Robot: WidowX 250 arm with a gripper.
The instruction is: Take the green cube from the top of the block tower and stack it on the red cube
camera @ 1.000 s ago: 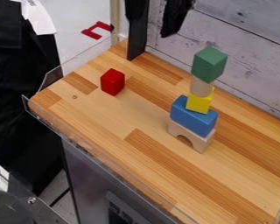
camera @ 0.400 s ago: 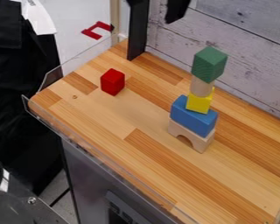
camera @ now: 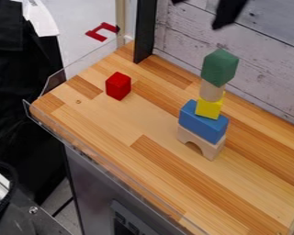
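Note the gripper [camera: 228,13] at the top edge, above the green block [camera: 220,67] capping the stack [camera: 203,122]; it is spread open. Compare the red block [camera: 118,86], alone on the counter [camera: 155,158], down and leftward in view.

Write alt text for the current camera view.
A tower of five blocks stands on a wooden counter: beige arch at the bottom, then blue block, yellow block, beige cylinder and green block on top. A red block stands apart to the left. The open black tool hangs at the top edge.
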